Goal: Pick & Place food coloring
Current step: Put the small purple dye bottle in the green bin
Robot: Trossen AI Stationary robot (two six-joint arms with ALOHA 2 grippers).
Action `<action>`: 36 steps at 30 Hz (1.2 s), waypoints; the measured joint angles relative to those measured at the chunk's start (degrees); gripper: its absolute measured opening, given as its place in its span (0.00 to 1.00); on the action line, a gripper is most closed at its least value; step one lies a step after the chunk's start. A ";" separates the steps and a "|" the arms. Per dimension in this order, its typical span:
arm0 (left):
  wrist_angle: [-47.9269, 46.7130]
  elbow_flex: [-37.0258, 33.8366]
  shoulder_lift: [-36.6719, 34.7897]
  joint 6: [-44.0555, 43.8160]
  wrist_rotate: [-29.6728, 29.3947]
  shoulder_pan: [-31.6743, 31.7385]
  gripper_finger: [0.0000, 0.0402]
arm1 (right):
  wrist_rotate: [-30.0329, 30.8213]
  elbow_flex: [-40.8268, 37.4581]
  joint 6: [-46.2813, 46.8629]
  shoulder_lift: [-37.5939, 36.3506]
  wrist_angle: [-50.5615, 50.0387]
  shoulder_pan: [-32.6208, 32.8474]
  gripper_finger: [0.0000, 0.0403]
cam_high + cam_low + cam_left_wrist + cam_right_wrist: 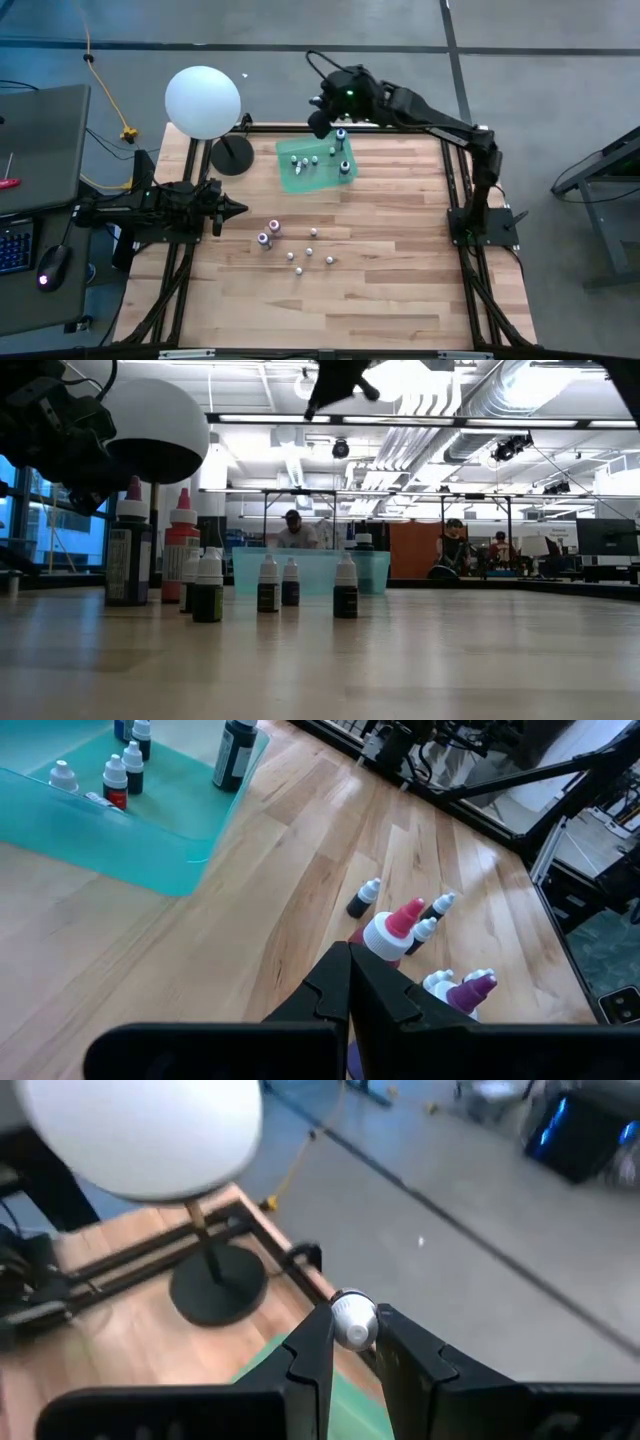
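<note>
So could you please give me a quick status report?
Right claw shut on small bottle above green tray. Left claw shut, idle at left edge. Nothing in the way.

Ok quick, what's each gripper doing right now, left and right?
Left gripper: shut, holding nothing, parked at the table's left edge.
Right gripper: shut on a small white-capped bottle, above the green tray.

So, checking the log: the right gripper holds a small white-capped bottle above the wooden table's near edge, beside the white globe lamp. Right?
Not the near edge. The high view shows the right gripper at the far edge of the wooden table, by the green tray; it does hold the small white-capped bottle.
</note>
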 joint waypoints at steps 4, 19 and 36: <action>0.00 0.00 0.00 0.00 0.00 0.00 0.00 | -3.73 -0.04 4.01 3.80 -0.69 -1.77 0.15; 0.00 0.00 0.00 0.00 0.00 0.02 0.00 | -16.46 -0.17 3.79 14.14 -8.47 -2.37 0.15; 0.00 0.00 0.00 0.00 0.04 0.02 0.00 | -12.80 -5.06 13.50 15.94 -15.09 -5.87 0.14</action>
